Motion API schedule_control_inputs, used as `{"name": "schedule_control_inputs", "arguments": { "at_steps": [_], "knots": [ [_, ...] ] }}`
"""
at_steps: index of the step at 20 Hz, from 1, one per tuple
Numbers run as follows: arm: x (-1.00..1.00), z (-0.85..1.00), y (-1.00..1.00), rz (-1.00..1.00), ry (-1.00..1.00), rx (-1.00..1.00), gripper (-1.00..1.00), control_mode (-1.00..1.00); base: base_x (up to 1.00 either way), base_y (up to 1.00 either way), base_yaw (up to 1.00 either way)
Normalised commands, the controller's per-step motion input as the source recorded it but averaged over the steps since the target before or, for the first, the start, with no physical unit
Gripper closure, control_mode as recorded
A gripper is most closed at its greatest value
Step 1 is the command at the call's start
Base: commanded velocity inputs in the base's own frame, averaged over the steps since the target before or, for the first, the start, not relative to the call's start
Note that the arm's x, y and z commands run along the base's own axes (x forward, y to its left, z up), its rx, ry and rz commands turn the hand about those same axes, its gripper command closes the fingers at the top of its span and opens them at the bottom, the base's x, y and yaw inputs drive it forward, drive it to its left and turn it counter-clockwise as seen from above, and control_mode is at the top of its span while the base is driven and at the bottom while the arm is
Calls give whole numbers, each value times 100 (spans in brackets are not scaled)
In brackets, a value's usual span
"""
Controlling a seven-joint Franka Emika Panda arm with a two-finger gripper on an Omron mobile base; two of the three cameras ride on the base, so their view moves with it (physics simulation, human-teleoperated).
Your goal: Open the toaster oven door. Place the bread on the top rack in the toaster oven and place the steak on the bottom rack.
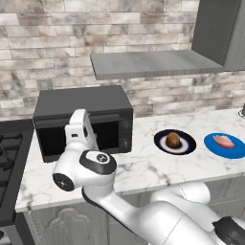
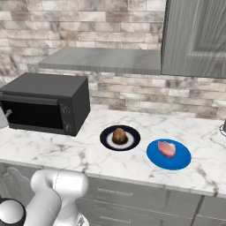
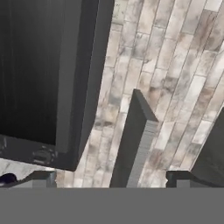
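The black toaster oven [image 1: 83, 119] stands on the marble counter at the left, and its door [image 2: 33, 114] is shut flat against the front. Both racks are hidden behind the dark door. My gripper [image 1: 80, 120] hovers just in front of the door, open, with nothing between its fingertips [image 3: 43, 177]. In the hand view, which is rolled sideways, the door [image 3: 30, 65] and the control strip [image 3: 37, 154] are close. The bread [image 1: 173, 139] sits on a dark plate [image 1: 187, 146] to the oven's right. Further right, the steak [image 1: 224, 141] lies on a blue plate [image 1: 213, 146].
A gas stove [image 1: 9, 153] with black grates adjoins the counter on the left. Above the counter, a grey shelf [image 1: 153, 64] juts from the brick wall beside a grey cabinet [image 1: 220, 28]. Bare marble [image 1: 143, 167] lies between the oven and the counter's front edge.
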Motion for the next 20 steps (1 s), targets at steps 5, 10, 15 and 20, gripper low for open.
{"name": "schedule_control_inputs", "arguments": {
  "at_steps": [5,10,15,20],
  "knots": [
    [11,-1,0,0,-15,12,-100,-100,0,0,0],
    [0,0,0,0,-3,13,-100,-100,0,0,0],
    [2,0,0,-4,0,11,-100,-100,0,0,0],
    [18,-8,0,0,1,5,-100,-100,0,0,0]
  ]
}}
